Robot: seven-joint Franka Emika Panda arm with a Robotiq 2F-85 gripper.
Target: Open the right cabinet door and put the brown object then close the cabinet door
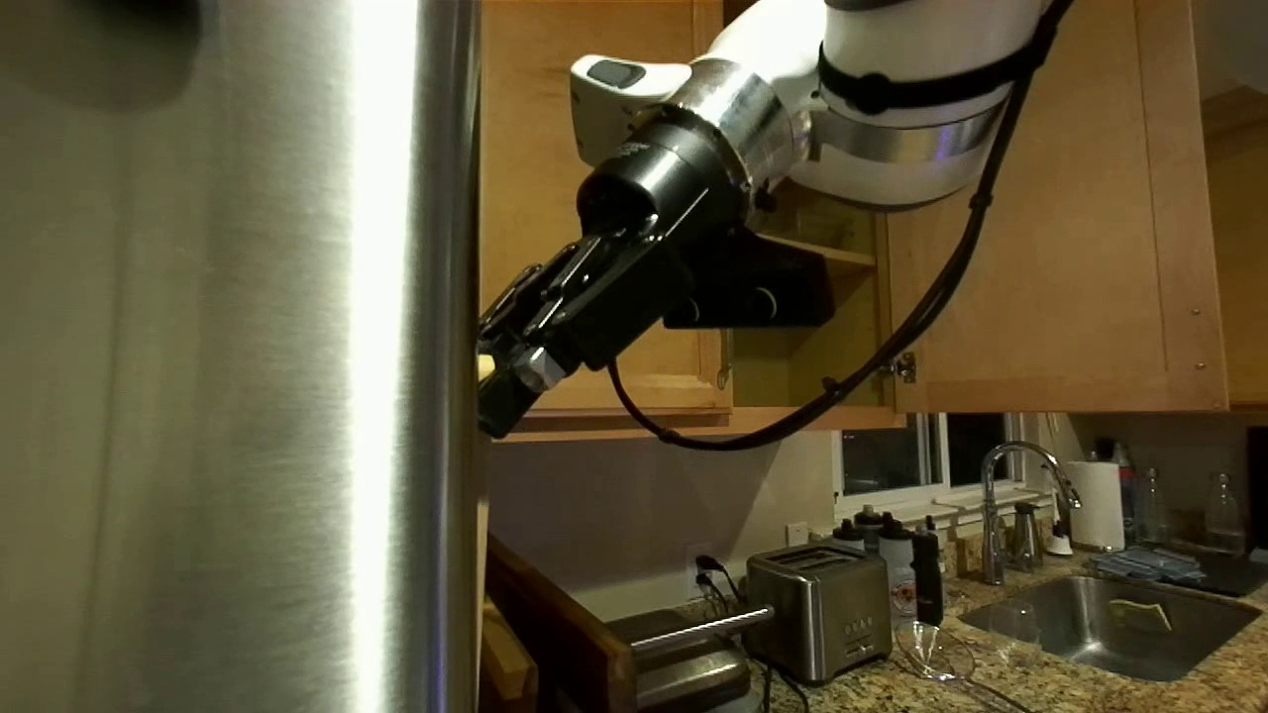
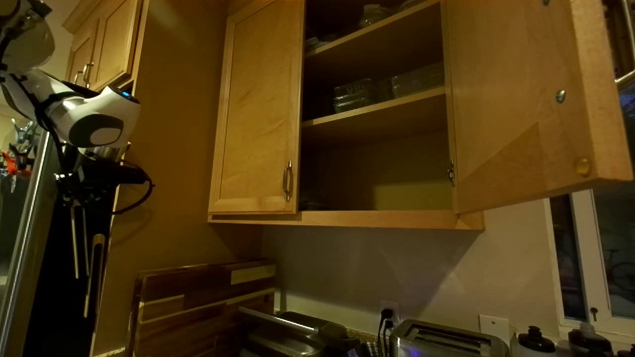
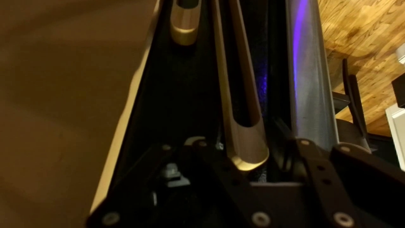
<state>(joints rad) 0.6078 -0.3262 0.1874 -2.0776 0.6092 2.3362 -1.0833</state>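
Arm (image 1: 773, 109) slanted downward beside fridge (image 1: 248, 347), jaws either side of brown object (image 3: 249, 142), pinch unclear.

There is one robot arm (image 1: 921, 50) with one end effector (image 1: 492, 364). There are two long brown wooden things (image 3: 248, 142). There is one big cabinet (image 2: 377, 218). It has one right door (image 2: 516, 99), one left door (image 2: 260, 109) and one handle (image 2: 288, 181) that shows, and two shelves (image 2: 372, 107) show inside. Two small doors (image 2: 115, 49) have two small handles (image 2: 88, 73). I see one fridge (image 1: 248, 396), one toaster (image 1: 817, 614), one sink (image 1: 1085, 639), one tap (image 1: 991, 515), one paper roll (image 1: 1098, 505) and two clear bottles (image 1: 1151, 510). There are at least two wooden boards (image 1: 565, 634). The bottles with dark lids (image 1: 898, 564) are too squished up to count.
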